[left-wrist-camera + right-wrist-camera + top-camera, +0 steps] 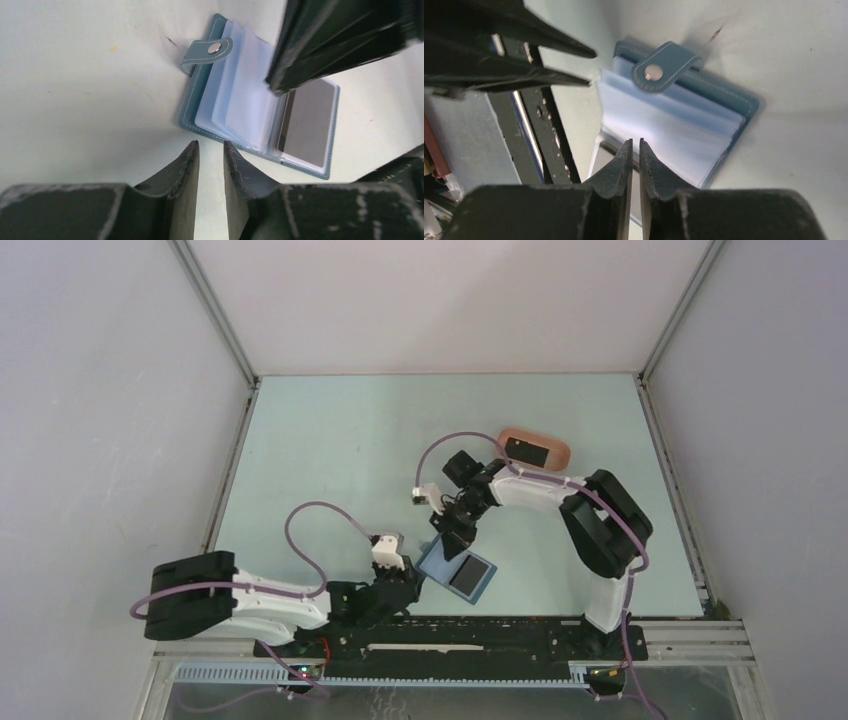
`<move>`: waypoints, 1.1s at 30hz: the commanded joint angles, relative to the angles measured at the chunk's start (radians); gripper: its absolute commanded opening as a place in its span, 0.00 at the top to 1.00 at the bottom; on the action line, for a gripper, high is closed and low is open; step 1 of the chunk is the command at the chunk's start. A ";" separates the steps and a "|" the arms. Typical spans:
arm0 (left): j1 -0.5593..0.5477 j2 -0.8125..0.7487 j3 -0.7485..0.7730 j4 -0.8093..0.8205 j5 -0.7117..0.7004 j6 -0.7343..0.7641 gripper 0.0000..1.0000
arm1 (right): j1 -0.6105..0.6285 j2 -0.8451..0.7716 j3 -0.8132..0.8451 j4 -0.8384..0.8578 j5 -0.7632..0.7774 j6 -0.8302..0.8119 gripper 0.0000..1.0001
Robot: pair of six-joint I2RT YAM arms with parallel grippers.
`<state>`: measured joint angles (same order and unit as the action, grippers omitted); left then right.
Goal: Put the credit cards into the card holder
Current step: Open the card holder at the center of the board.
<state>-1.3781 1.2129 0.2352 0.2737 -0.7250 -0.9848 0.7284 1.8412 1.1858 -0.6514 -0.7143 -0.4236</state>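
Note:
The greyish-teal card holder [445,562] lies open near the table's front edge, clear sleeves fanned up [250,100], snap strap out to one side. A dark grey credit card [306,122] sits in its right-hand pocket, also seen from above [472,576]. My right gripper [455,538] hangs over the sleeves with jaws almost touching and nothing between them [635,142]. My left gripper [412,578] rests just left of the holder, jaws a narrow gap apart and empty [210,145]. Another dark card [527,451] lies in the peach tray [560,456].
The peach-pink oval tray stands at the back right, behind the right arm. The black base rail [450,635] runs along the table's front edge, close to the holder. Grey side walls enclose the table on the left and right.

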 commanded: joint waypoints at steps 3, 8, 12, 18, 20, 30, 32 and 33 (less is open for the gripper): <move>0.007 -0.247 -0.089 -0.023 -0.016 -0.010 0.63 | 0.058 0.115 0.115 -0.025 0.134 0.166 0.85; 0.017 -0.530 -0.178 0.046 0.059 0.116 0.42 | 0.056 0.113 0.140 -0.040 0.116 0.155 0.85; 0.063 -0.676 -0.204 0.080 0.170 0.181 0.41 | 0.036 0.081 0.157 -0.092 0.026 0.090 0.83; 0.135 -0.675 -0.187 0.134 0.296 0.222 0.41 | 0.005 0.013 0.158 -0.151 -0.064 -0.011 0.81; 0.153 -0.630 -0.177 0.184 0.342 0.231 0.41 | -0.005 -0.002 0.158 -0.168 -0.079 -0.035 0.80; 0.255 -0.461 -0.064 0.218 0.504 0.287 0.40 | -0.136 -0.272 0.144 -0.196 0.008 -0.158 0.80; 0.325 -0.464 -0.045 0.199 0.575 0.289 0.36 | -0.171 -0.377 0.117 -0.145 0.115 -0.157 0.79; 0.364 -0.466 -0.027 0.184 0.619 0.294 0.35 | -0.184 -0.424 0.102 -0.112 0.200 -0.154 0.77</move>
<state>-1.1221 0.7528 0.1135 0.4408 -0.2569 -0.7330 0.5980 1.6230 1.3037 -0.8368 -0.7048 -0.5335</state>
